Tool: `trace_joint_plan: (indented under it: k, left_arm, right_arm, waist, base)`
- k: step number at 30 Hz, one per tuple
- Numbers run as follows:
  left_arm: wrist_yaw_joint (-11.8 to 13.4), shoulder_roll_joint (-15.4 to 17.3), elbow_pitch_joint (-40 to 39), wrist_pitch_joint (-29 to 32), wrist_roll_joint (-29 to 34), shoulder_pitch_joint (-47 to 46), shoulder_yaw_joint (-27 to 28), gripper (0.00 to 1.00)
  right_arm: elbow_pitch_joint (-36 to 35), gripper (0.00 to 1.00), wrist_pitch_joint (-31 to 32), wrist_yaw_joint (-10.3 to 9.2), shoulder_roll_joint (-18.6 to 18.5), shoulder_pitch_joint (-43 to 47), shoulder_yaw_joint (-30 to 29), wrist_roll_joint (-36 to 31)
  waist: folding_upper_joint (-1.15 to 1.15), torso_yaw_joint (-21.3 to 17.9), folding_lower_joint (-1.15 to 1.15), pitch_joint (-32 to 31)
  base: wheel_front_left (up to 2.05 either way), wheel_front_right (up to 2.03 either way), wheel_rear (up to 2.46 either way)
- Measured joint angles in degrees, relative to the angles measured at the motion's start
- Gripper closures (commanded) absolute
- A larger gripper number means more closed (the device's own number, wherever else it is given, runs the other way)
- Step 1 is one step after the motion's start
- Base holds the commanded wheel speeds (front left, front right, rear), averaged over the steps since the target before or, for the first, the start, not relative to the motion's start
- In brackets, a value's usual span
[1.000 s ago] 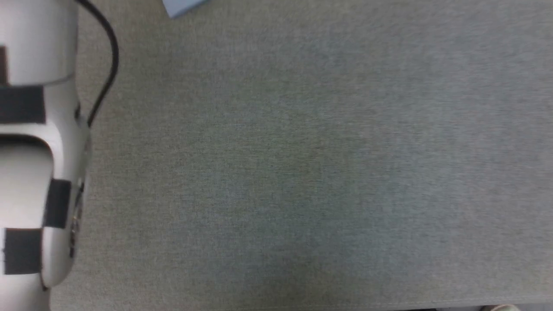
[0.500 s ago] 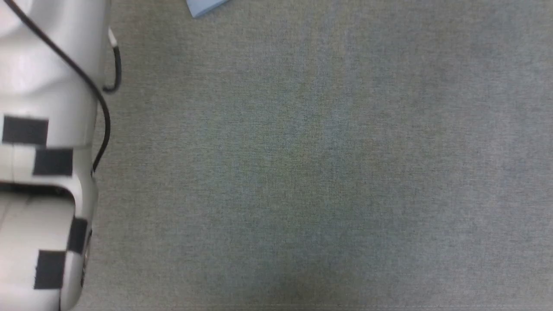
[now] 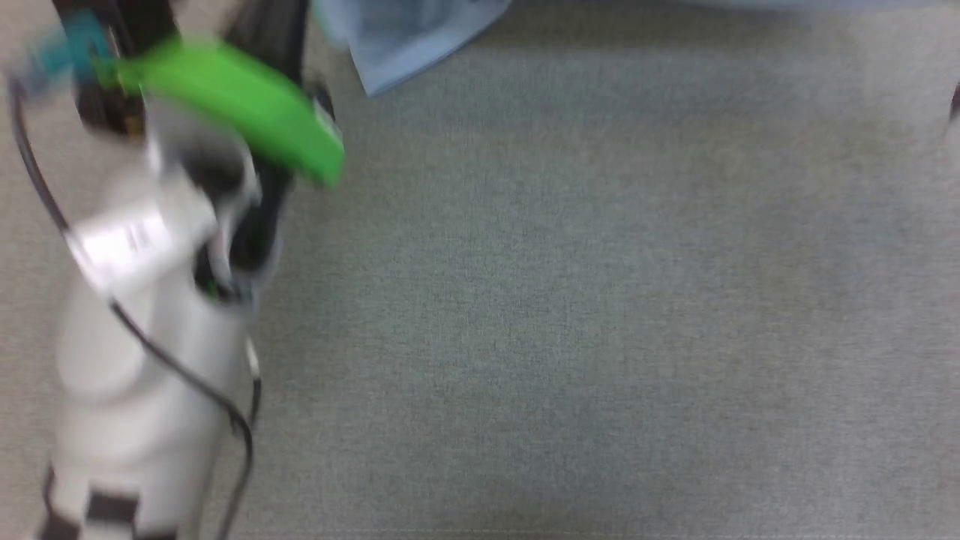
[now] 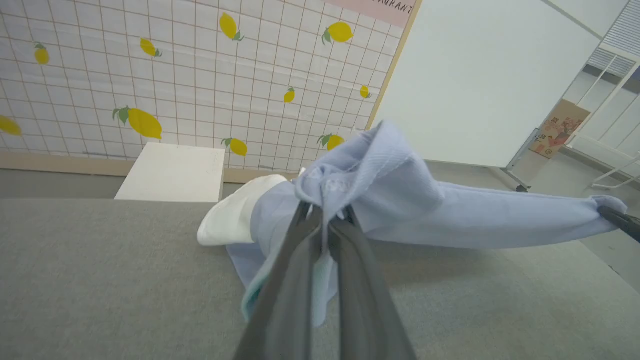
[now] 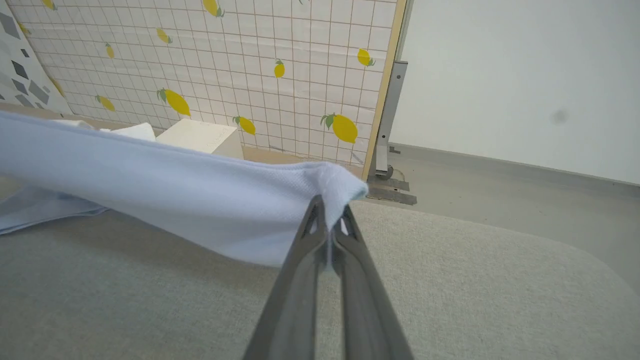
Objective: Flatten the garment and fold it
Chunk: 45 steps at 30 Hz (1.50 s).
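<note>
The garment (image 4: 450,215) is a light blue shirt, lifted off the grey table and stretched between both grippers. My left gripper (image 4: 327,212) is shut on a bunched fold of it, with a white fabric part (image 4: 232,212) just beyond on the left. My right gripper (image 5: 330,207) is shut on a far corner of the garment (image 5: 175,195), which runs taut to the left above the table. That right gripper's dark tip (image 4: 620,224) also shows in the left wrist view. In the blurred head view a hanging end of the garment (image 3: 420,37) sits at the top edge.
The grey table top (image 3: 600,300) spreads under the cloth, with a rounded far corner (image 5: 575,260). Behind it are a white box (image 4: 172,172), a lemon-patterned tiled wall (image 4: 200,75) and a white panel (image 4: 480,85). My pale left arm (image 3: 142,337) with a green part fills the head view's left.
The head view has shifted and blurred, so the camera moved. More of the garment now shows at its top edge, and the left arm's green-marked wrist has come into it.
</note>
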Motion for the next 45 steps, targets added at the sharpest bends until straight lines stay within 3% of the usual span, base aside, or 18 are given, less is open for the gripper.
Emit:
trace_joint_plan:
  k: [6,8,17,27,40,45]
  left_arm:
    - [3.6,-0.4,-6.88,-0.55,-1.71,16.03,0.19,1.0]
    - [3.72,-0.08,-8.08,0.26,-3.18,20.74,-0.24,1.0]
    - [5.59,5.44,-15.71,5.97,-4.93,40.27,-1.51,1.0]
    - [7.61,7.03,-19.46,10.42,-10.21,53.27,-1.87,1.0]
    - [8.14,8.48,-23.34,14.66,-15.86,65.18,-3.1,1.0]
    - [8.57,9.44,-25.06,14.71,-16.66,67.58,-2.67,1.0]
  right_arm:
    - [-5.27,1.0,2.45,0.0,2.52,13.01,-5.57,0.86]
    - [-7.38,1.0,3.46,0.0,3.88,16.78,-6.82,0.87]
    - [-19.19,1.0,10.36,0.0,10.74,38.74,-16.53,1.3]
    - [-27.75,1.0,21.85,0.0,15.0,53.75,-20.93,1.68]
    - [-39.55,1.0,38.29,0.0,16.64,70.37,-22.9,6.13]
    - [-43.24,1.0,40.47,0.0,18.24,73.48,-24.96,7.08]
  waist:
    - [0.0,-0.11,0.0,-5.25]
    - [0.0,-0.2,0.0,-6.94]
    - [0.0,-0.66,0.0,-14.91]
    - [0.0,-0.43,0.0,-20.14]
    - [0.0,0.27,0.0,-26.19]
    - [0.0,0.39,0.0,-27.04]
  base:
    - [0.0,0.0,0.0]
    - [0.0,0.0,0.0]
    - [0.0,0.0,0.0]
    - [0.0,0.0,0.0]
    - [0.0,0.0,0.0]
    - [0.0,0.0,0.0]
